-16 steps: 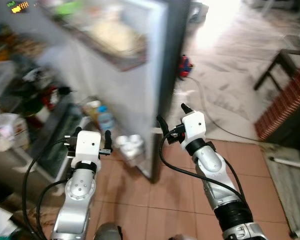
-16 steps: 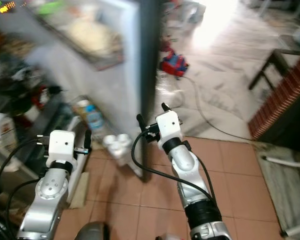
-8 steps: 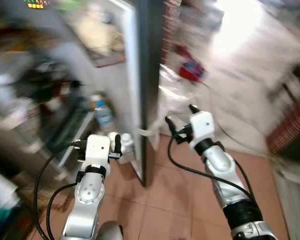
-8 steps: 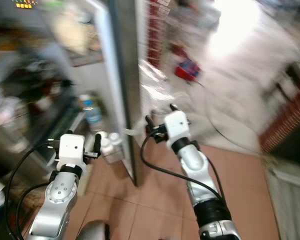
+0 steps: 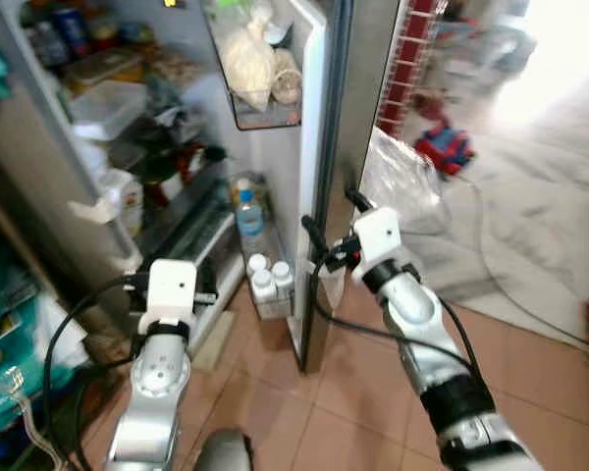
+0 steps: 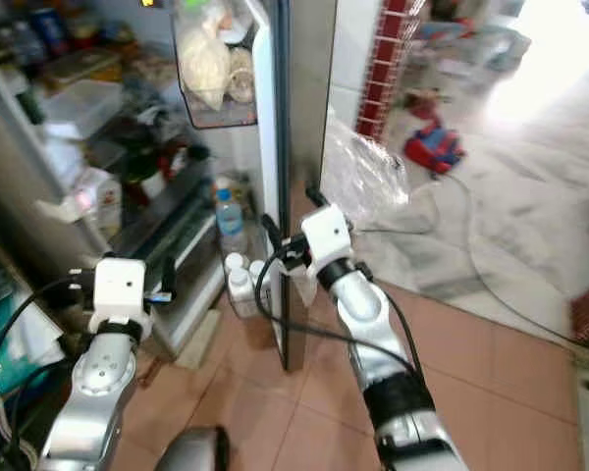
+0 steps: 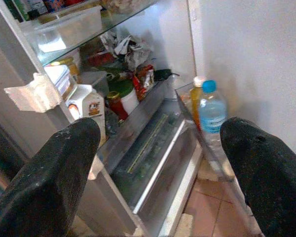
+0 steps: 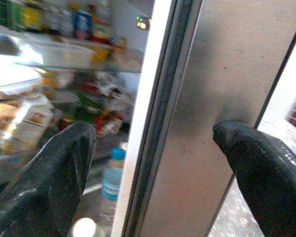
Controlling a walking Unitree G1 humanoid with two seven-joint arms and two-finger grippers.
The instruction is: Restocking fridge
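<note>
Fridge [image 5: 177,128] now sharp and swung rightward in frame after the blurred turn, door [image 5: 319,147] edge between wide-spread, empty right tool [image 5: 329,221]; left tool [image 7: 153,163] wide, empty, facing lower shelves, so nothing yet carried for restocking.

The fridge [image 5: 88,186] stands open on a tiled floor [image 5: 353,412]. Its glass shelf [image 7: 89,29] carries a clear tub [image 7: 64,27]; lower down sit a carton [image 7: 89,106] and jars. The door rack [image 5: 265,285] holds a water bottle [image 5: 247,211] and small white bottles [image 5: 265,285].
</note>
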